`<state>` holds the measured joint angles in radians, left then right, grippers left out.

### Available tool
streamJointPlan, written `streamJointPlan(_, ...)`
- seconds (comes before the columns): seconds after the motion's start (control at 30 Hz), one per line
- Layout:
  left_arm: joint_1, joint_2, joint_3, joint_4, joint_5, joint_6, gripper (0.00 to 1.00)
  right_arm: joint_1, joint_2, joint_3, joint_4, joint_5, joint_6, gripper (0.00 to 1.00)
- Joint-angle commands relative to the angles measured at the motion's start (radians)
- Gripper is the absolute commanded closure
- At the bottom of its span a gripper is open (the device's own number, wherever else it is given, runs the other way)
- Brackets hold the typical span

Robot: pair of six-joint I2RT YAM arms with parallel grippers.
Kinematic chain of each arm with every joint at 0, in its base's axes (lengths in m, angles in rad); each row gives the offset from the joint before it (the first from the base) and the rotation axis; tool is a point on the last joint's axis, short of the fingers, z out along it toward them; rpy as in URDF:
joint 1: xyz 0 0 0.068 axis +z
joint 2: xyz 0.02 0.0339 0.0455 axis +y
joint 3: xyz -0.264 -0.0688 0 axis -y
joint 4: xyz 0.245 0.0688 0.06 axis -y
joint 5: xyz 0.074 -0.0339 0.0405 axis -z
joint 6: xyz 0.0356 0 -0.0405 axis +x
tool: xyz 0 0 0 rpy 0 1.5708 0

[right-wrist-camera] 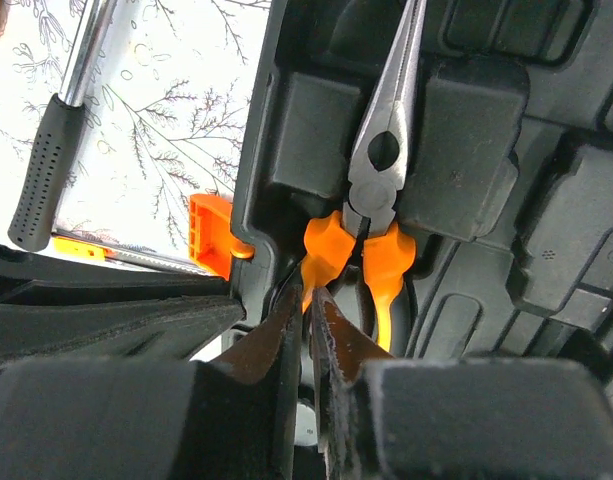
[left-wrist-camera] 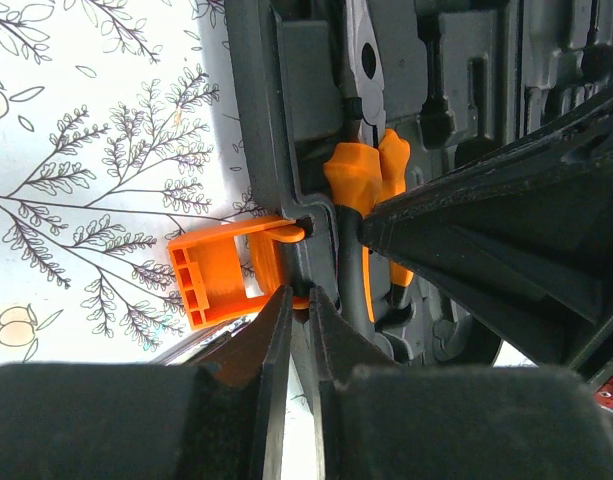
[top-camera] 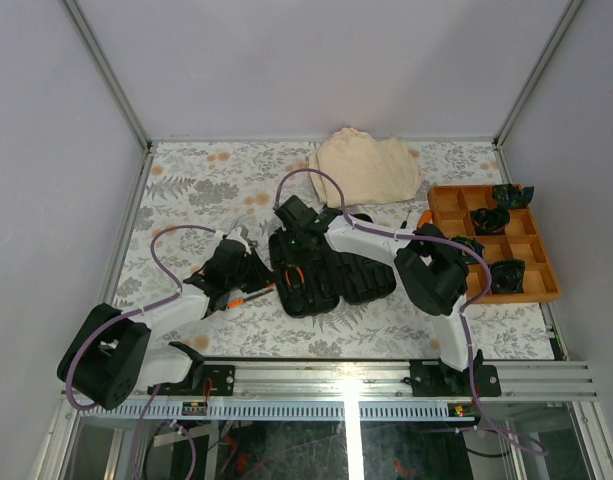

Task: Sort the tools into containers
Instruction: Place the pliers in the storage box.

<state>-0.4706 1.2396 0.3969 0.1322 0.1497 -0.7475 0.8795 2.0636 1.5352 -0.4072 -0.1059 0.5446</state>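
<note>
Pliers [right-wrist-camera: 371, 190] in the case [right-wrist-camera: 476, 120] slot, orange handles at the nearly closed right hand's [right-wrist-camera: 308, 300] tips

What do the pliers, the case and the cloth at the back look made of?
The pliers: grey metal nose with dull sheen; handles in glossy orange covering, likely plastic or rubber. The case: black matte hard plastic, going by its moulded slots; its latch looks orange plastic. The cloth: soft beige fabric, going by folds and rumpled outline; weave too small to tell.

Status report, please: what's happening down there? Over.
Left gripper shut at case edge. Right gripper at pliers in case. Tight quarters, side by side.
</note>
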Motion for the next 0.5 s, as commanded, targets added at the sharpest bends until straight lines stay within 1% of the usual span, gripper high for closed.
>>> streamJointPlan(0.0, -0.007, 0.031, -0.012, -0.023, 0.015, 0.019, 0.93, 0.016, 0.080, 0.019, -0.088, 0.085, -0.026, 0.89)
streamJointPlan(0.2, -0.007, 0.026, -0.015, -0.025, 0.022, 0.022, 0.93, 0.016, 0.112, 0.004, -0.109, 0.100, -0.026, 0.96)
streamJointPlan(0.47, -0.008, 0.026, -0.012, -0.024, 0.032, 0.022, 0.93, 0.022, 0.161, 0.005, -0.112, 0.083, -0.026, 0.96)
